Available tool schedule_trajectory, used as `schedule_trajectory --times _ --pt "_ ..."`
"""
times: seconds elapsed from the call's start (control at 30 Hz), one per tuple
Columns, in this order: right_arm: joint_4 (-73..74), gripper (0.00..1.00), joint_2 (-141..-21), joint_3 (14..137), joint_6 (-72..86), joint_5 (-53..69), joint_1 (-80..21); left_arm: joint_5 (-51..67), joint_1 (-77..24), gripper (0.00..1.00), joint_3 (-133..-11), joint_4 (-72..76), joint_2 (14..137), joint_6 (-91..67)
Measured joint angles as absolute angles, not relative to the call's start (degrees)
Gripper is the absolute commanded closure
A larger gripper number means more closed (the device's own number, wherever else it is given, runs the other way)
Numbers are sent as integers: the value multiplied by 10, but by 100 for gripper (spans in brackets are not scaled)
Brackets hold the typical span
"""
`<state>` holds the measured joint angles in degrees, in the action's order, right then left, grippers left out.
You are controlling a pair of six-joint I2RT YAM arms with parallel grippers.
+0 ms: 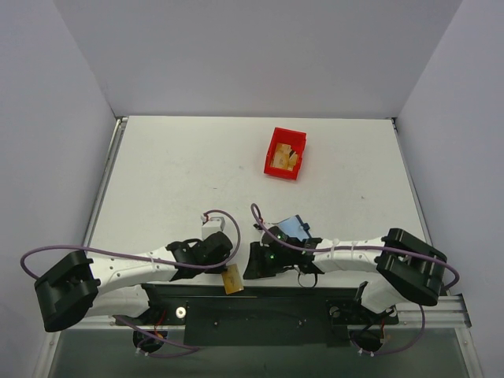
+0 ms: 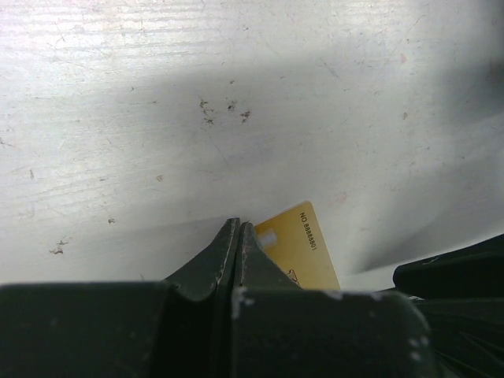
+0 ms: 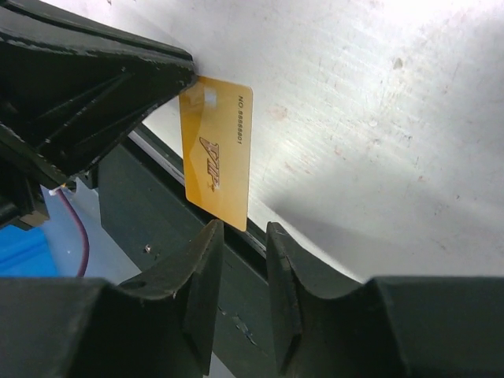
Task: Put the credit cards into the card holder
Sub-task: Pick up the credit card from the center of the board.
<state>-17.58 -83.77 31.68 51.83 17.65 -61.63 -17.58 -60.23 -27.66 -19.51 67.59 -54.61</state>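
- Credit card flanked by both arms, which fold inward and low along the worktop's near edge.
- Card holder: blue, near that edge, mostly hidden under the right arm.
- Right pincer: slightly spread, empty, just beside the card.
- Left pincer: pressed together on the gold card's corner, hiding part of it.

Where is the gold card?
The gold card is at the near edge of the table in the top view, pinched by the left gripper, the open right gripper just beside it.

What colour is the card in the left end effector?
Golden yellow credit card, dark printing; clearest in right wrist view.
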Motion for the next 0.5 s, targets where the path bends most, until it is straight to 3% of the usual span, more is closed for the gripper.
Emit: schedule_trajectory --times 0.23,0.5 --pt "-232 66 -838 275 577 187 -631 -176 -602 100 -277 -203 672 -545" --pt "-270 64 -839 255 627 184 -663 -176 -602 100 -277 -203 672 -534"
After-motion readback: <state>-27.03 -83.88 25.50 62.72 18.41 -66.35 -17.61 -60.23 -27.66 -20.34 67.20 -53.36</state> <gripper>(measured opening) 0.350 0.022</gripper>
